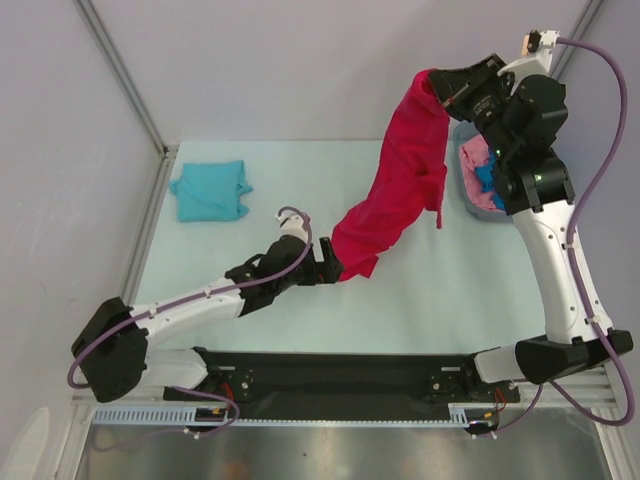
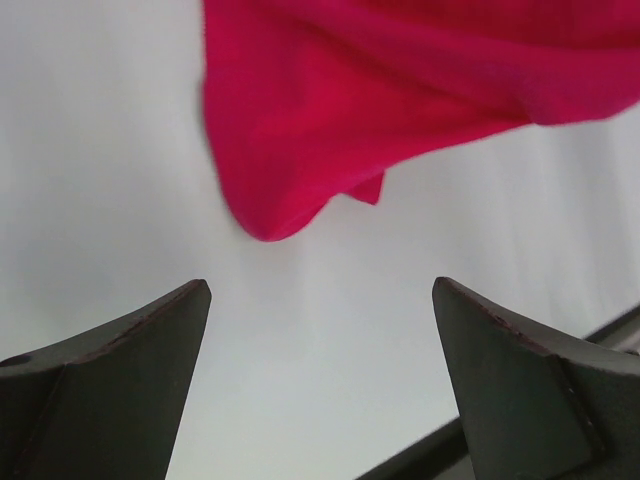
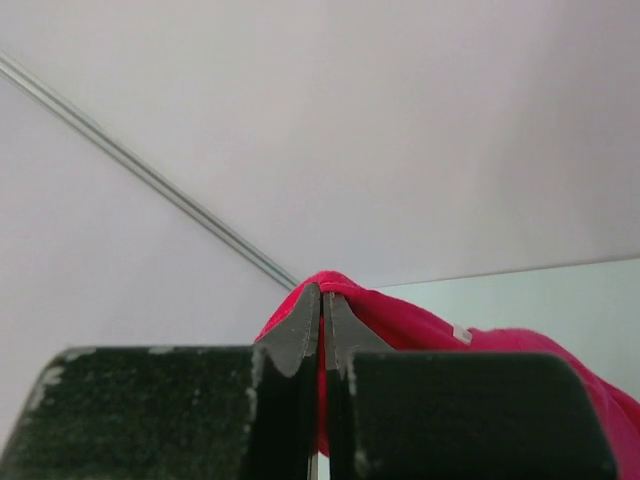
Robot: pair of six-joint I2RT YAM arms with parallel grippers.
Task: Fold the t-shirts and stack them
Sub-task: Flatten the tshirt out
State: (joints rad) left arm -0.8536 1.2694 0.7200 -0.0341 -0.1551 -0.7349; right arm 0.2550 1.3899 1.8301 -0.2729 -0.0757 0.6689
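Left pincer [image 1: 332, 264], spread wide low over the middle of the tabletop [image 1: 450, 290], sits just beside the drooping lower end of the red t-shirt [image 1: 400, 180], whose long axis climbs toward the far right corner (top pinched in the right pincer [image 1: 432, 88], held high).

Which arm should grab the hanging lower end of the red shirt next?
Left, probably. The left gripper is open beside the hanging end of the red shirt; the right gripper is shut on its top.
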